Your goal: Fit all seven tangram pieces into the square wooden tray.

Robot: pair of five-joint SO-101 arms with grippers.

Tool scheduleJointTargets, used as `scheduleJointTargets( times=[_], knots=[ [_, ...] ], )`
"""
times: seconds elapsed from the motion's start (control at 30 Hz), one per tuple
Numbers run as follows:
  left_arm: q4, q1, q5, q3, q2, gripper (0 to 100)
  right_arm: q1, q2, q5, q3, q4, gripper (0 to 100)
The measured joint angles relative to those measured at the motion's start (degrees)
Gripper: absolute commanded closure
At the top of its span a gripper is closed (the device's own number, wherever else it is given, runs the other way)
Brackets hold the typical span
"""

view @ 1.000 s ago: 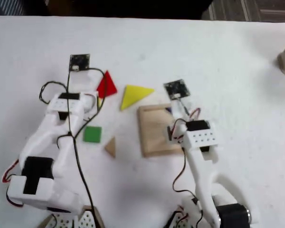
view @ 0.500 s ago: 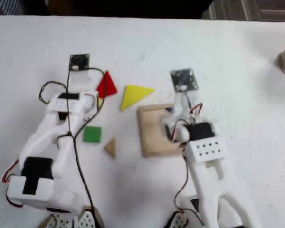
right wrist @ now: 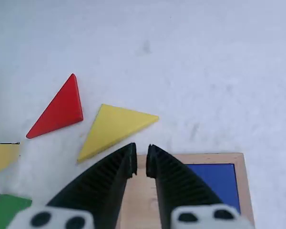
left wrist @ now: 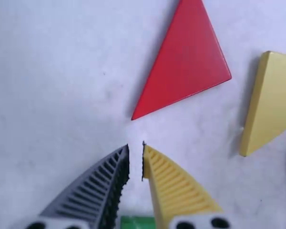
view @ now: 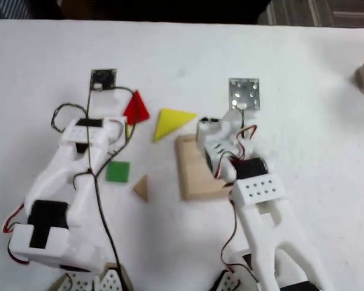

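The left gripper (left wrist: 136, 160) hangs over the white table (view: 303, 91) with its jaws drawn together, only a thin slit between them and nothing held. Just ahead of its tips, not touching, lies the red triangle (left wrist: 186, 62). The yellow triangle (left wrist: 271, 102) lies beyond that, on the side of the gripper's yellow finger. A sliver of the green square (left wrist: 136, 222) shows back between the finger bases.

The right gripper (right wrist: 140, 160) is likewise closed and empty, its tips over the far rim of the square wooden tray (right wrist: 195, 156). Inside the tray a blue piece (right wrist: 219, 179) lies flat against that far rim and the side rim — tucked into the corner, just beside one finger. Ahead of these tips, outside the tray and near its rim, lies the yellow triangle, with the red one farther off.

In the high view a small tan triangle (view: 142, 187) lies on the table between the green square and the tray, behind both grippers.
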Motion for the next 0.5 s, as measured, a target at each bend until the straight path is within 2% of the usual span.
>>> scheduleJointTargets(
  times=[0.33, 0.5],
  knots=[
    [1.76, 2.81, -0.18, 12.04, -13.63, 98, 2.29, 2.73, 0.7, 0.0, 2.02, 97.4],
    [10.99, 3.34, -0.18, 19.16, -25.67, 98, 2.37, 2.9, 1.14, 0.0, 2.2, 97.6]
  ],
)
